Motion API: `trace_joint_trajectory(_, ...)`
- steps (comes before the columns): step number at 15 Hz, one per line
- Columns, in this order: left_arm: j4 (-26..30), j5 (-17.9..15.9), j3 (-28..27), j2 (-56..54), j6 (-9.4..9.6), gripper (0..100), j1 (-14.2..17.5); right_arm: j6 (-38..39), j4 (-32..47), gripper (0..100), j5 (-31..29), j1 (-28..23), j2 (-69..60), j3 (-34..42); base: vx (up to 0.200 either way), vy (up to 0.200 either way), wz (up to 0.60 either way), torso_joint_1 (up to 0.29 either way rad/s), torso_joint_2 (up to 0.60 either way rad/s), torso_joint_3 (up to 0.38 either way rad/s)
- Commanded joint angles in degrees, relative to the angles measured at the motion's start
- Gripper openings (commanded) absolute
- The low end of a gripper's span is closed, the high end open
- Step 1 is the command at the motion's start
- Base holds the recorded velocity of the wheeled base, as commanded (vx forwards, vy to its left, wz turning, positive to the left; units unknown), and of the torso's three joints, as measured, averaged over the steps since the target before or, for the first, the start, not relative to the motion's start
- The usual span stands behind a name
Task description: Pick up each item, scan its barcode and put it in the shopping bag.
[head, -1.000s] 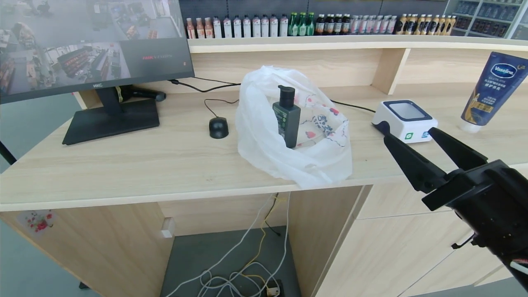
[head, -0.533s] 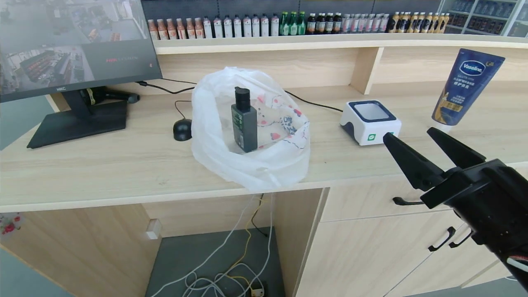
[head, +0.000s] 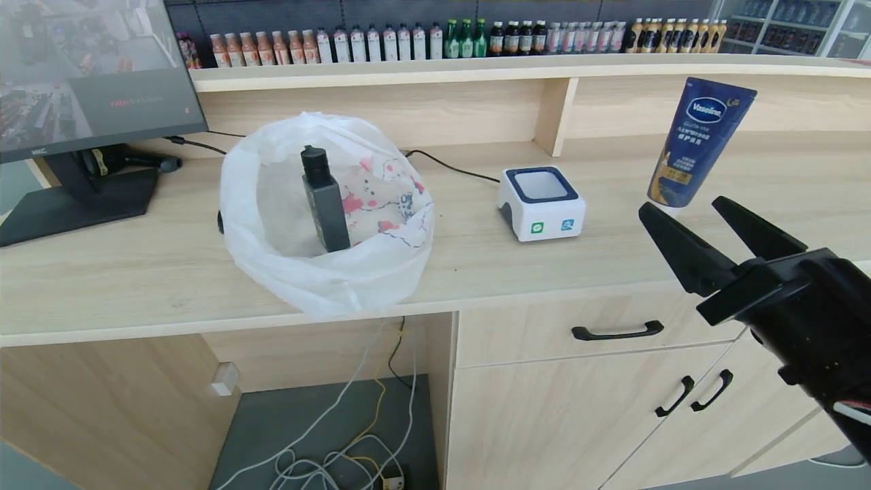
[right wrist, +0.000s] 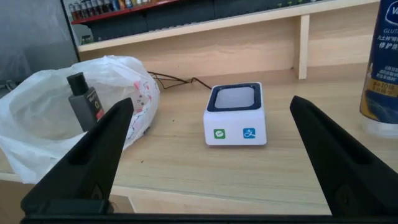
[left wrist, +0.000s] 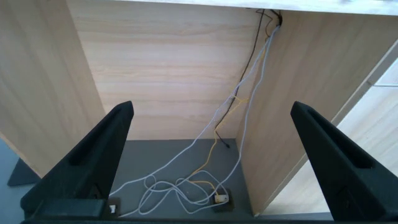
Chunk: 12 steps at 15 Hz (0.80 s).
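The right tool is wide open, at 6 o'clock of the dark blue plastic tube that stands on its cap. At 9 o'clock of the tube is the white box scanner, and further at 9 o'clock the thin white plastic shopping bag with a dark grey pump bottle upright inside. The left tool, also wide open, faces loose cables under the light wooden surface.
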Motion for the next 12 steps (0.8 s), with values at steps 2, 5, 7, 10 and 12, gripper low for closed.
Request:
trace_joint_trajectory(2,0.0,0.0,0.0,0.0,-0.03,100,0.0,-0.5,-0.1,100,0.8,0.8,1.5,0.2,0.0,-0.2,0.0,0.005,0.0,0.002)
trace_joint_trajectory(5,0.0,0.0,0.0,0.0,-0.03,100,0.0,-0.6,-0.1,100,0.8,0.8,2.0,-0.1,0.0,-0.2,0.0,0.004,0.0,0.001)
trace_joint_trajectory(7,0.0,0.0,0.0,0.0,-0.03,100,0.0,-1.3,-0.1,100,0.8,0.9,2.1,0.2,0.0,-0.2,0.0,0.0,0.0,0.005)
trace_joint_trajectory(10,0.0,0.0,0.0,0.0,-0.03,100,0.0,-1.3,-0.1,100,0.9,0.9,1.8,0.7,0.0,-0.2,0.0,0.007,0.0,0.002)
trace_joint_trajectory(12,0.0,0.0,0.0,0.0,-0.03,100,0.0,-1.3,-0.1,100,1.6,0.8,1.6,1.0,0.0,-0.2,0.0,0.007,0.0,0.005)
